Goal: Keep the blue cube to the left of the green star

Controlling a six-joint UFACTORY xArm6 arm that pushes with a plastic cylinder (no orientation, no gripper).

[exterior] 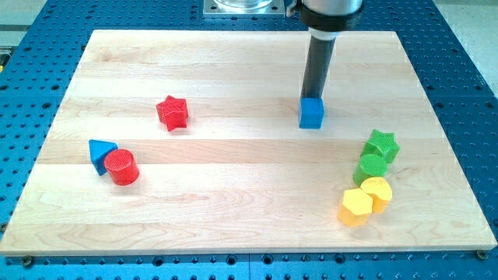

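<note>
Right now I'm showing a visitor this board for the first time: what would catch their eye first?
The dark rod, with my tip right behind the blue cube at upper centre. Then the cluster at the view's right: green star, green cylinder and two yellow blocks.

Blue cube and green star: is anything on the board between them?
No. In the camera view, only bare wood separates the blue cube from the green star.
</note>
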